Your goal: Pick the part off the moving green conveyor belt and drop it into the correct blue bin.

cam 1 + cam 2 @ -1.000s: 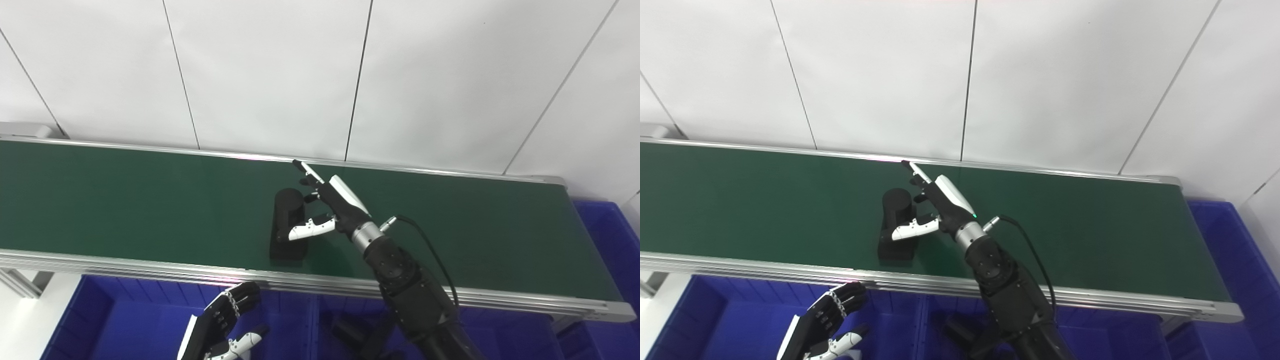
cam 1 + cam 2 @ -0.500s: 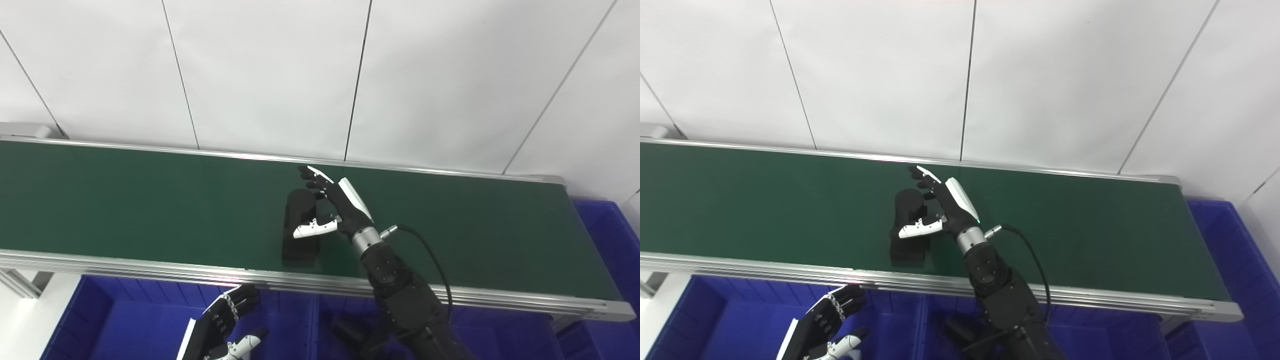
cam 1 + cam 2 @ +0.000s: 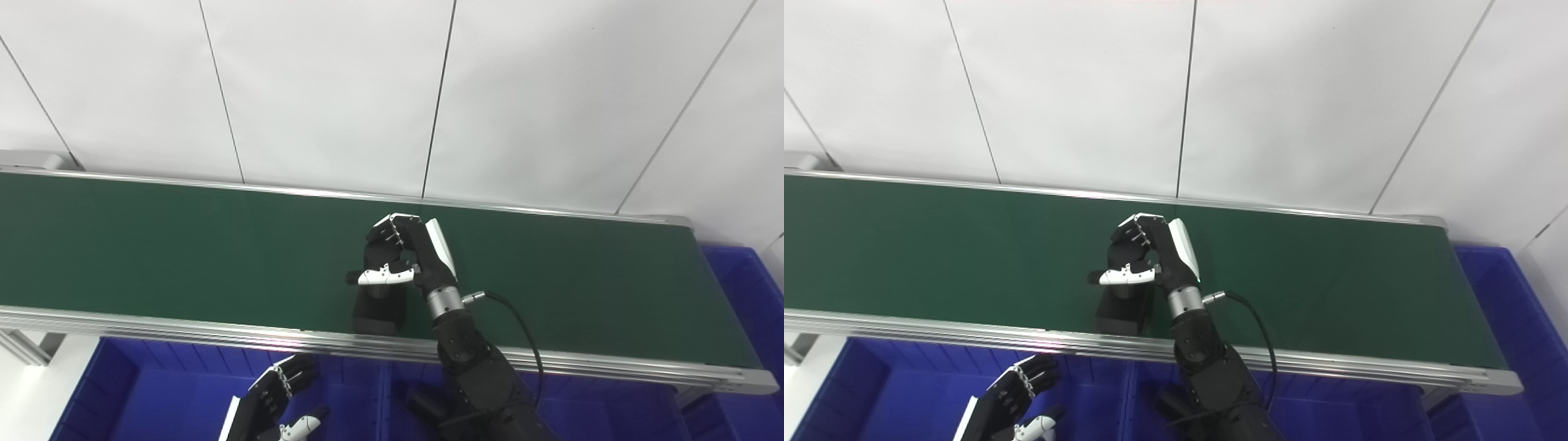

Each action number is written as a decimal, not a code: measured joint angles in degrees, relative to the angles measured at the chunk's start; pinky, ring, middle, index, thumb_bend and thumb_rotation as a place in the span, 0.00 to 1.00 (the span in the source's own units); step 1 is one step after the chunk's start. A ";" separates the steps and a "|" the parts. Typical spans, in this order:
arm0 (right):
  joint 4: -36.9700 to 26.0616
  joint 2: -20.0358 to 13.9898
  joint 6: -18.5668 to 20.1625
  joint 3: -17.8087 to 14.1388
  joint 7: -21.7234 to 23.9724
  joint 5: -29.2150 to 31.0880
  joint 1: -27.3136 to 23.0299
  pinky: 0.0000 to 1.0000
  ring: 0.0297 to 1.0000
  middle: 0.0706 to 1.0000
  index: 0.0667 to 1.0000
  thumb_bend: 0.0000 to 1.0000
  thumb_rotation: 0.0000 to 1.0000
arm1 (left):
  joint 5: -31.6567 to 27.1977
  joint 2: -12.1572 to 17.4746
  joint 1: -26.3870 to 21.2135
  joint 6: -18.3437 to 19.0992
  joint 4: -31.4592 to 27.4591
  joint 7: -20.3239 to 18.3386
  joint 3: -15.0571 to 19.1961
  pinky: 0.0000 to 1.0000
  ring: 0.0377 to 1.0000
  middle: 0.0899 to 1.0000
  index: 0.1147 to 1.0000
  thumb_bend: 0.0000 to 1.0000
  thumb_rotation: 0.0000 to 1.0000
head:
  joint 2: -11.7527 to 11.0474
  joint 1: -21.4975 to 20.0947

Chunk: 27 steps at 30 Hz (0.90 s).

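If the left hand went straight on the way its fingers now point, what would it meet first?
Probably the near metal rail of the conveyor. The left hand hangs low over a blue bin, fingers pointing up and away toward the belt's edge; depth is unclear, so it might pass under the rail.

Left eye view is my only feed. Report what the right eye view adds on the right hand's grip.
Observer: A small green light glows at the base of the right hand, by the wrist. Your view hides it. The hand is closed around the top of the black part.
Operator: Check the bin past the belt's end.
Observer: The right eye view shows a wider stretch of that blue bin, with its rim starting right beyond the end of the green conveyor belt.
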 measured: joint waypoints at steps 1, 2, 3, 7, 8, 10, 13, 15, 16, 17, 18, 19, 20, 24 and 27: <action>0.00 0.11 0.00 0.02 0.00 0.35 0.07 0.12 0.12 0.10 0.11 0.66 0.00 | 0.00 -0.06 0.03 0.00 -0.27 0.05 0.00 0.79 0.72 0.73 0.69 0.55 0.00 | 0.09 0.09; 0.00 0.21 0.00 0.06 0.00 0.71 0.14 0.11 0.11 0.09 0.10 0.65 0.00 | -0.01 -0.09 0.02 0.00 -0.44 0.04 0.00 0.80 0.72 0.73 0.69 0.55 0.00 | 0.09 0.09; 0.00 0.28 0.00 0.14 -0.04 0.80 0.20 0.10 0.10 0.08 0.09 0.64 0.00 | -0.01 -0.10 0.01 0.00 -0.48 0.04 0.00 0.80 0.72 0.73 0.69 0.55 0.00 | 0.26 0.09; 0.00 0.35 0.00 0.56 -1.08 0.05 0.32 0.06 0.06 0.04 0.04 0.58 0.00 | -0.02 -0.14 0.08 0.00 -0.48 0.07 -0.01 0.80 0.72 0.72 0.69 0.56 0.00 | 0.35 0.17; 0.00 0.35 0.00 0.62 -1.27 -0.06 0.33 0.05 0.05 0.03 0.03 0.57 0.00 | -0.02 -0.15 0.12 0.00 -0.48 0.07 -0.01 0.80 0.72 0.72 0.68 0.56 0.00 | 0.35 0.18; -0.04 0.35 0.00 0.91 -1.90 -0.46 0.41 0.03 0.04 0.02 0.02 0.55 0.00 | -0.02 -0.20 0.16 0.00 -0.48 0.07 -0.01 0.80 0.72 0.72 0.68 0.56 0.00 | 0.44 0.26; -0.48 0.27 0.00 1.60 -3.04 -0.58 0.71 0.03 0.04 0.02 0.02 0.54 0.00 | -0.17 -0.28 0.16 0.00 -0.48 0.06 -0.02 0.80 0.72 0.72 0.68 0.57 0.00 | 0.35 0.18; -1.19 0.14 0.00 2.05 -3.28 -0.43 0.99 0.03 0.04 0.02 0.02 0.53 0.00 | -0.17 -0.32 0.16 0.00 -0.48 0.06 -0.01 0.80 0.72 0.71 0.68 0.57 0.00 | 0.35 0.18; -1.62 0.06 0.00 2.27 -3.41 -0.42 1.12 0.04 0.04 0.03 0.02 0.55 0.00 | -0.17 -0.33 0.17 0.00 -0.48 0.06 -0.02 0.80 0.72 0.72 0.68 0.57 0.00 | 0.35 0.18; -2.40 -0.08 0.00 2.46 -3.69 -0.52 1.40 0.04 0.05 0.03 0.03 0.56 0.00 | -0.17 -0.34 0.17 0.00 -0.48 0.06 -0.04 0.79 0.72 0.72 0.68 0.57 0.00 | 0.35 0.26; -3.39 -0.26 -0.01 2.74 -4.34 -0.69 1.78 0.04 0.05 0.03 0.03 0.56 0.00 | -0.16 -0.34 0.18 0.00 -0.48 0.06 -0.04 0.79 0.72 0.72 0.68 0.56 0.00 | 0.26 0.35; -4.18 -0.41 -0.02 2.94 -4.91 -0.76 2.16 0.05 0.05 0.04 0.03 0.56 0.00 | -0.17 -0.35 0.19 0.00 -0.47 0.06 -0.03 0.79 0.72 0.72 0.68 0.56 0.00 | 0.18 0.44; -5.37 -0.61 -0.03 3.10 -5.22 -0.71 2.60 0.05 0.05 0.04 0.03 0.56 0.00 | -0.18 -0.34 0.20 0.00 -0.47 0.06 -0.04 0.79 0.72 0.72 0.68 0.56 0.00 | 0.09 0.44; -11.02 -1.34 -0.06 3.24 -5.22 -0.44 4.52 0.05 0.05 0.04 0.03 0.56 0.00 | -0.38 -0.33 0.18 0.00 -0.47 0.05 -0.05 0.80 0.73 0.72 0.69 0.57 0.00 | -0.09 0.09; -17.18 -1.44 -0.07 3.00 -4.19 -0.47 6.61 0.04 0.05 0.04 0.04 0.55 0.00 | -0.37 -0.29 0.14 0.00 -0.44 0.03 -0.07 0.80 0.73 0.72 0.68 0.57 0.00 | -0.44 -0.44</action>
